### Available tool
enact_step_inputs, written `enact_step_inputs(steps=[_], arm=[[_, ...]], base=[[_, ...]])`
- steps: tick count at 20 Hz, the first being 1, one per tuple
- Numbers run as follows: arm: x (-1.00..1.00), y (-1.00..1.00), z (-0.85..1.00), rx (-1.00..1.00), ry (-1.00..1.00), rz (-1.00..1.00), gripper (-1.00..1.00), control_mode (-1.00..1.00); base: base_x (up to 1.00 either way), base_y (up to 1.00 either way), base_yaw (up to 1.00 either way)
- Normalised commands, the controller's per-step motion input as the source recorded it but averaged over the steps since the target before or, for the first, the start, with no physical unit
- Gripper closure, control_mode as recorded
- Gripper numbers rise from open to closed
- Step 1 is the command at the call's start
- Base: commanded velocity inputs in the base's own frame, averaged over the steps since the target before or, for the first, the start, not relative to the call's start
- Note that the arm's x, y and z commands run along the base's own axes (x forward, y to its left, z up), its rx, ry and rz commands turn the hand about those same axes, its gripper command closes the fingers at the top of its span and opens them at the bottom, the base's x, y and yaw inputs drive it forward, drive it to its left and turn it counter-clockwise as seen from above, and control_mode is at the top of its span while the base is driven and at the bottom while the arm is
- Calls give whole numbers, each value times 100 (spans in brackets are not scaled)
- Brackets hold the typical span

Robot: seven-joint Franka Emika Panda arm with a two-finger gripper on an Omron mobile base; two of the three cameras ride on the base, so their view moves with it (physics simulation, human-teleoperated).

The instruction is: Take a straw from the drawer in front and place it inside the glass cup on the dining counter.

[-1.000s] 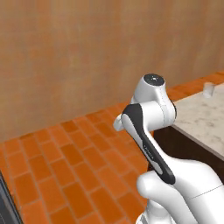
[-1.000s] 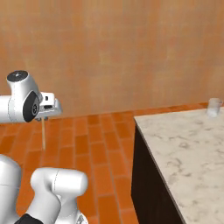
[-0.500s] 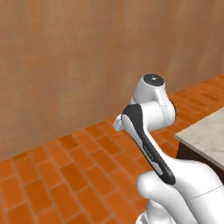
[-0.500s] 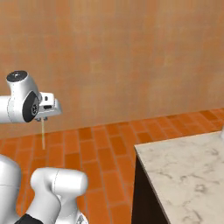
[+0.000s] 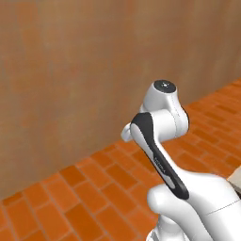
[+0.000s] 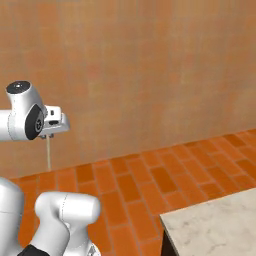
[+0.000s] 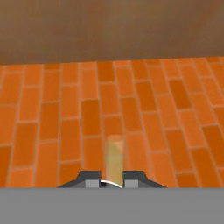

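Note:
My gripper (image 6: 48,136) is shut on the straw (image 6: 48,154), a thin pale stick that hangs straight down from the hand over the brick floor. In the hand view the straw (image 7: 115,158) rises between the two dark fingertips, with the gripper (image 7: 114,181) closed around its base. The arm is held high and folded close to the base. A corner of the dining counter (image 6: 215,229), a beige marble slab over dark wood, sits at the lower right of the right base view. The glass cup and the drawer are out of view.
An orange brick floor (image 6: 150,180) stretches ahead to a plain brown wall (image 6: 150,75). The robot's white wrist (image 5: 162,117) stands right of the middle of the left base view.
Both base views have swung, so the camera moved: the dining counter slid to the lower right and the glass cup left the picture. The arm kept its pose, with the straw still gripped.

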Motion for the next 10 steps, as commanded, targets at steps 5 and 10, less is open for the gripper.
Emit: enact_step_inputs(steps=[5,10], arm=[[0,0,0,0,0,0,100,100],[0,0,0,0,0,0,100,100]], base=[[100,18,-36],[99,27,-44]])
